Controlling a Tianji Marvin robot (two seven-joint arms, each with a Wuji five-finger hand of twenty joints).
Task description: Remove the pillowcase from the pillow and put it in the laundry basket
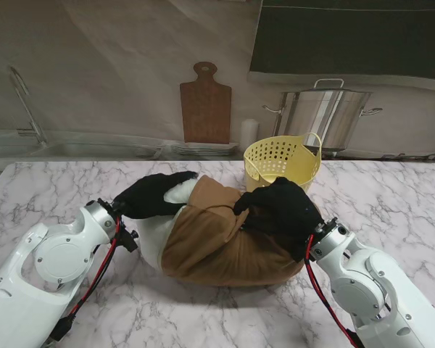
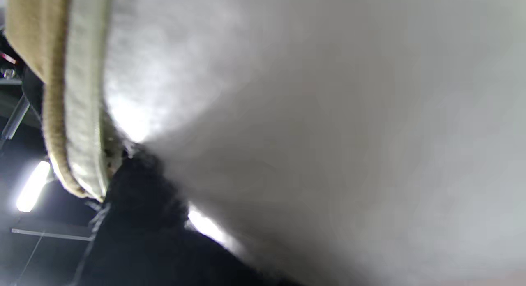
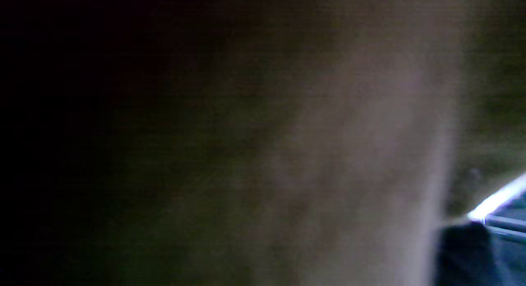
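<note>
At the centre of the stand view, on the white marbled bench (image 1: 51, 188), lies the white stuffed pillow (image 1: 154, 239), mostly sheathed in its brown cloth pillowcase (image 1: 214, 243). Its long axis runs from centre left to lower right of the frame, the bare white end pointing toward the left. The black-gloved left hand (image 1: 151, 194) lies curled over that exposed end, its fingers still closing and not yet gripping the pillow; the black-gloved right hand (image 1: 279, 209) is bunched into the brown cloth at the right, seemingly closed on a fold, though the blurred wrist views confirm little. To peel well, I judge the left should pin the pillow firmly while the right draws the cloth along the long axis, away from the open mouth. Just behind, toward upper right, waits the yellow perforated plastic laundry basket (image 1: 281, 161).
</note>
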